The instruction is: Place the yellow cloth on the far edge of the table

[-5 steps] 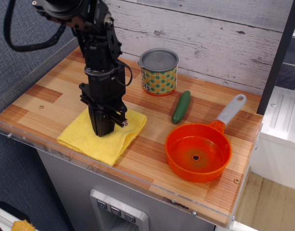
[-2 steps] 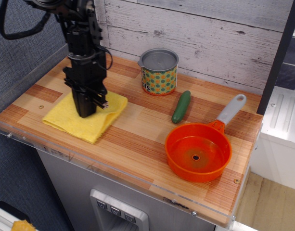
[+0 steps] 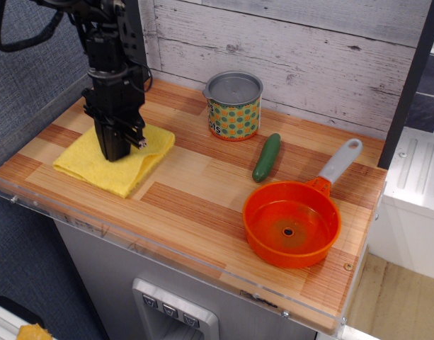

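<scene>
The yellow cloth lies flat on the left part of the striped wooden table, near its left rim. My black gripper points straight down onto the middle of the cloth and presses on it. Its fingertips are hidden against the cloth, so I cannot tell whether they pinch it. The arm rises from there to the top left corner of the view.
A tin with a green and orange dot pattern stands at the back middle by the grey plank wall. A green cucumber lies right of it. An orange pan with a grey handle sits at the front right.
My gripper and the yellow cloth have moved together to the left and slightly back, from the front middle-left of the table toward its left rim.
</scene>
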Robot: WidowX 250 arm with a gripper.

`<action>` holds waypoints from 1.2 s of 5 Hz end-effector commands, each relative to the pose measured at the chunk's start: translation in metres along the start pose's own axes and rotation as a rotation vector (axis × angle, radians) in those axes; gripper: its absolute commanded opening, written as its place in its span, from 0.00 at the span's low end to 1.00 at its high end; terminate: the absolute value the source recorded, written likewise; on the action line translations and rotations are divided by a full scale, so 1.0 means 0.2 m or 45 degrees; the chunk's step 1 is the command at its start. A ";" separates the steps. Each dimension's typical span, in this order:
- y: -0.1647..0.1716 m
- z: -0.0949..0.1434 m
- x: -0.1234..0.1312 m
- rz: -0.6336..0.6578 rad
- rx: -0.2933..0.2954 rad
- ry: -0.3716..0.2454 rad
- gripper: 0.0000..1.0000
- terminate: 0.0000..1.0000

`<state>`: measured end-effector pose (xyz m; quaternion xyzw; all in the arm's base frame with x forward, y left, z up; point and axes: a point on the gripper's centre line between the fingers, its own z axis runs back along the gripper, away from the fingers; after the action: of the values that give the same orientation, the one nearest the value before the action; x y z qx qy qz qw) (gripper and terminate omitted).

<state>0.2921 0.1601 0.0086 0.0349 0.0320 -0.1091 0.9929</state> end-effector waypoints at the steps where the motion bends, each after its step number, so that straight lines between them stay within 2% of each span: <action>1: 0.19 0.01 0.06 0.000 0.063 -0.016 0.00 0.00; 2: 0.24 0.03 0.04 -0.021 0.104 -0.038 0.00 0.00; 3: 0.25 0.04 0.06 -0.090 0.116 -0.028 0.00 0.00; 5: 0.27 0.15 0.04 -0.015 0.135 -0.141 0.00 0.00; 6: 0.26 0.21 0.04 -0.002 0.125 -0.162 1.00 0.00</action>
<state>0.3103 0.1978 0.0257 0.0496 -0.0094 -0.1159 0.9920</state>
